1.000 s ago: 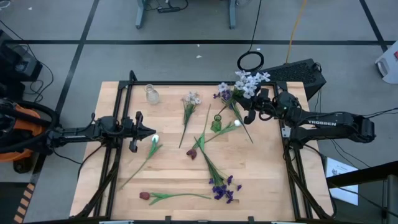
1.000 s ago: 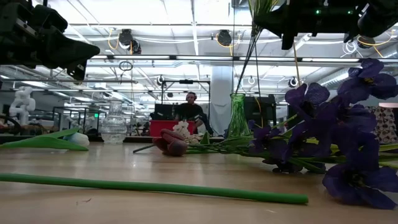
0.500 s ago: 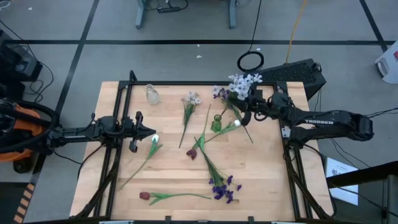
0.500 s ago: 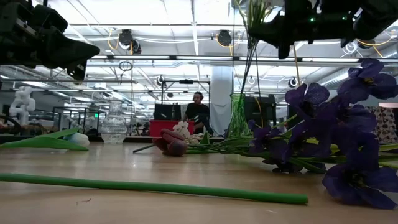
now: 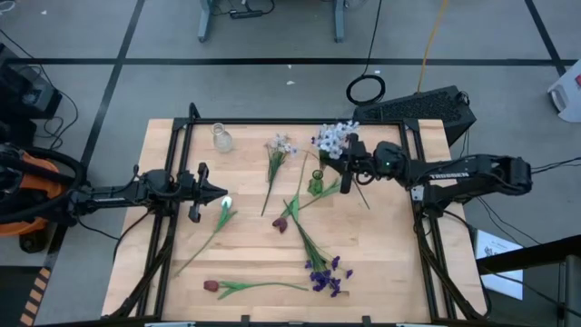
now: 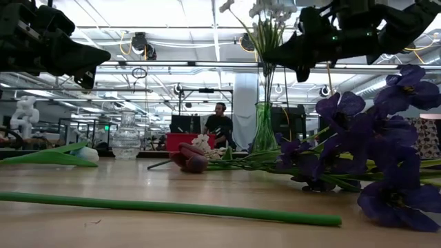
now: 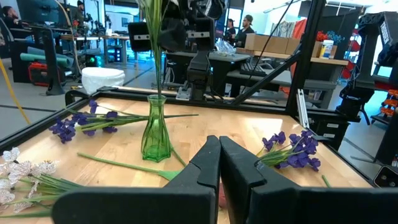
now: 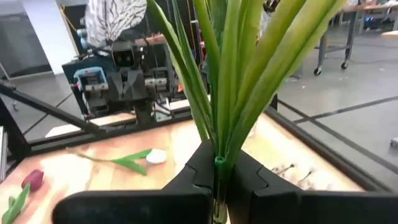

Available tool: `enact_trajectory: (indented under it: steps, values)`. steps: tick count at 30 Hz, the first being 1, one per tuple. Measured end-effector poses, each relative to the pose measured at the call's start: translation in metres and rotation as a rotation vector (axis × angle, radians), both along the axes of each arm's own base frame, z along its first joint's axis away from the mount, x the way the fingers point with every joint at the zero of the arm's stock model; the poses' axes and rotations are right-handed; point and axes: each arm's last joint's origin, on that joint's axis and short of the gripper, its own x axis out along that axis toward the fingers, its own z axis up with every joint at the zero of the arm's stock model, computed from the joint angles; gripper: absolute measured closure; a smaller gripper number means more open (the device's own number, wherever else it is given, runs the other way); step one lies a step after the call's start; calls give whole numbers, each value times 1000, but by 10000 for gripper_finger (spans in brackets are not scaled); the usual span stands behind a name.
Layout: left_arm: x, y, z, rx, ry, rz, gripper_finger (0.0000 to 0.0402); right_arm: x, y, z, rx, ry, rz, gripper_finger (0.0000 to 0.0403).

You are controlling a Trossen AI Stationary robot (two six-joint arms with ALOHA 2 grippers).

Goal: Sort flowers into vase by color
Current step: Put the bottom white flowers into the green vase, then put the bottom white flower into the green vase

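Wooden table (image 5: 381, 263) is carrying everything. I'm clamping my right end effector (image 5: 348, 156) on the pale white-lilac flower (image 5: 333, 137), lowering its stem toward the green vase (image 5: 316, 181) near the far edge. If the stem is missing the narrow mouth, I'm risking toppling it. My left end effector (image 5: 221, 193) is waiting pinched together near the left edge.

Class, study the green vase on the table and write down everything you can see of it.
The green vase is clear green glass, with a narrow neck flaring to a wider ribbed base. It stands upright on the wooden table, near its middle. A green stem runs down into its mouth from the pale flower gripped above it by the right gripper. Loose flowers lie around it.
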Motion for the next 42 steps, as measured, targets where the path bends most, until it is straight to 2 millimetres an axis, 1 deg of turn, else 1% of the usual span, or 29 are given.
enact_trajectory:
  steps: [8,11,13,16,19,23,27,31,35,38,42]
  values:
    - [0,0,0,0,0,1,388,11,0,-19,43,75,9,362]
    - [0,0,0,0,-1,0,388,13,0,-28,76,117,8,342]
    - [0,0,0,0,0,0,388,14,1,-29,77,123,12,325]
    - [0,0,0,0,0,1,388,13,1,-28,77,121,13,295]
    - [0,0,0,0,0,0,388,8,2,-22,76,117,12,264]
    - [0,0,0,0,0,1,388,-3,5,-11,79,131,12,231]
    - [0,0,0,0,0,0,388,-20,9,1,79,144,8,211]
    - [0,0,0,0,0,0,388,-38,14,11,94,158,4,207]
    - [0,0,0,0,0,0,388,-58,17,16,188,180,-62,222]
    - [0,0,0,0,0,0,388,-72,20,17,283,245,-85,247]
    - [0,0,0,0,0,0,388,-88,24,24,478,437,-161,300]
